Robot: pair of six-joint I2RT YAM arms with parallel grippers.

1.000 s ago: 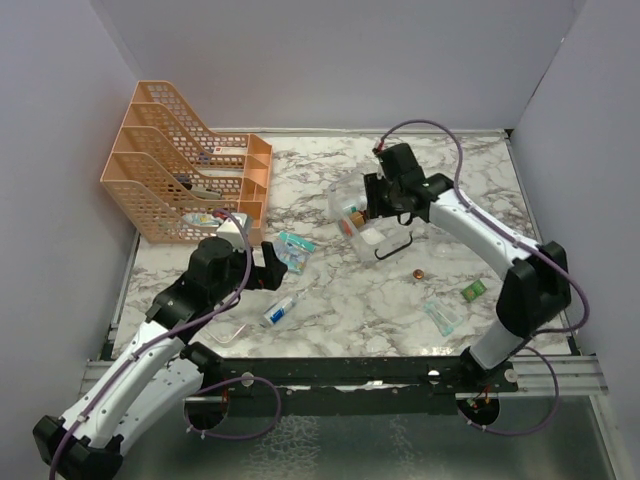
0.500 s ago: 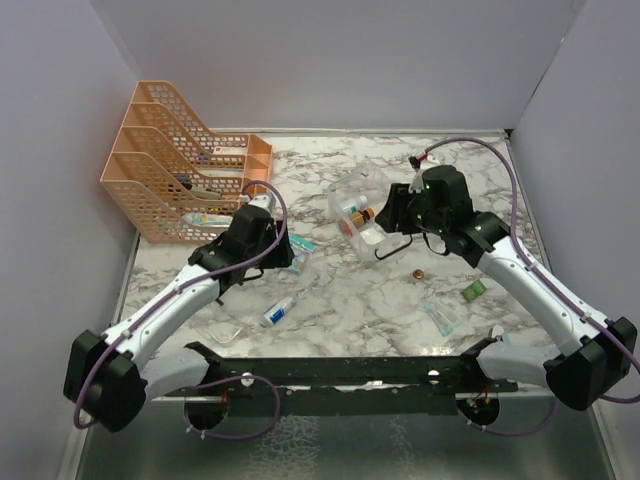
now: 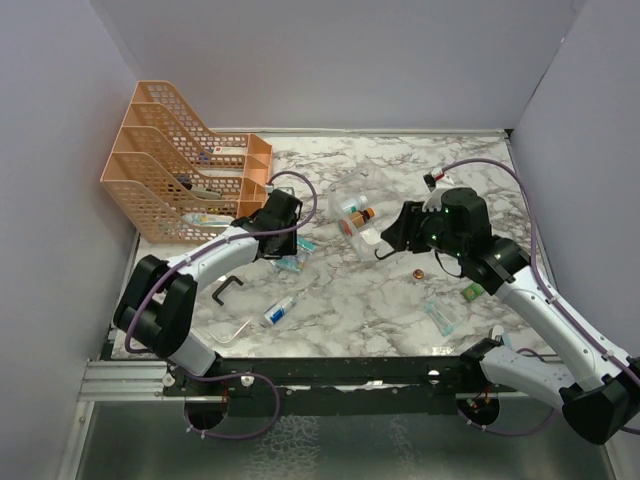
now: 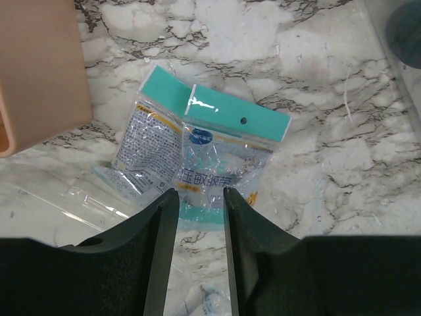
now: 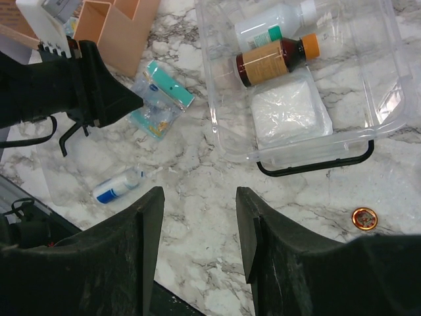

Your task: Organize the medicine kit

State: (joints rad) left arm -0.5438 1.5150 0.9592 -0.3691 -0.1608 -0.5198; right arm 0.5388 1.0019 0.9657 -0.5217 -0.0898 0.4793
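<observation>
— Where is the medicine kit (image 5: 355,79)?
— On the marbled bench (image 3: 340,300), toward the back and right of the middle. Its black handle (image 5: 316,166) lies on the side facing the right arm. Inside are a brown bottle (image 5: 273,60) with an orange cap, a white bottle (image 5: 270,27) beside it, and a white pad (image 5: 289,115) in clear wrap.

— And the right tool (image 5: 199,197)?
— Released. Its fingers stand about half open with nothing between them, above bare bench just beside the kit's handle corner. A copper disc (image 5: 364,218) lies near that handle.

— The left tool (image 4: 199,195)?
— Low over two overlapping teal-topped packets (image 4: 197,145), close to the foot of the orange rack (image 3: 180,170). Its fingers stand a narrow gap apart, one on each side of the packets' lower edge. I cannot tell whether they pinch the plastic.

— Anything else loose?
— A small blue-and-white tube (image 3: 281,310), nearer the front edge, well apart from the kit.
</observation>
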